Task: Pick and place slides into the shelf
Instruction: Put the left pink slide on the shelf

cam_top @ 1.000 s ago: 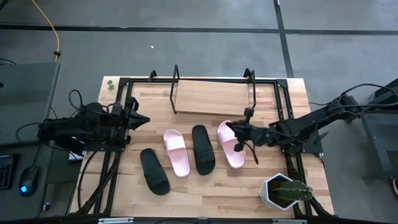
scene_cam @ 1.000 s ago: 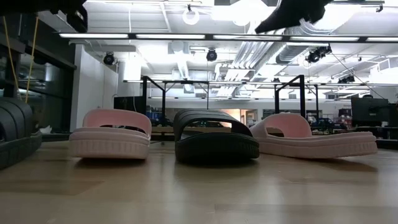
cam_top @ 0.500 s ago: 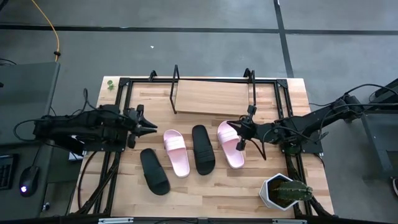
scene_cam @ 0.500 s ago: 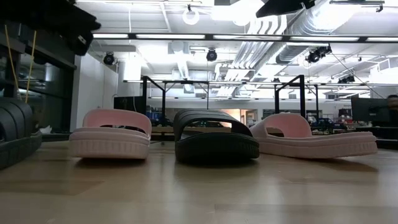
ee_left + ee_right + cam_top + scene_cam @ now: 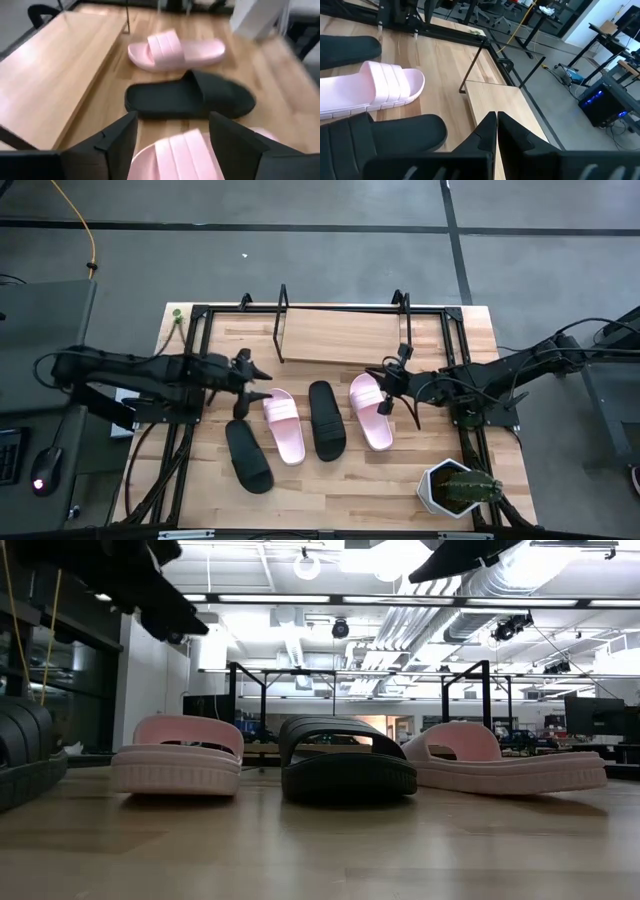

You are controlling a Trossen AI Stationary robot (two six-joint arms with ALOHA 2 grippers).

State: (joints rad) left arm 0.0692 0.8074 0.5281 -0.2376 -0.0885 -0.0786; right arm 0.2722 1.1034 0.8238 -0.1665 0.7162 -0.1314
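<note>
Four slides lie sole-down in a row on the wooden table: a black one (image 5: 248, 456), a pink one (image 5: 283, 426), a black one (image 5: 325, 421) and a pink one (image 5: 371, 413). The shelf (image 5: 340, 335), a light board in a black wire frame, stands behind them at the far edge. My left gripper (image 5: 262, 384) hangs open in the air over the far end of the left pink slide (image 5: 175, 155), well above it in the low view (image 5: 160, 595). My right gripper (image 5: 377, 375) is shut, in the air over the far end of the right pink slide (image 5: 370, 90).
A potted plant in a white pot (image 5: 458, 488) stands at the table's near right corner. Black frame rails (image 5: 192, 350) run along the table's left and right sides and behind the shelf. Bare wood lies in front of the slides (image 5: 320, 850).
My left gripper has gone toward the table's right edge and well down, reaching the left pink slide's far end. It has tipped its fingers downward and has opened partway from shut. The slides have stayed where they were.
</note>
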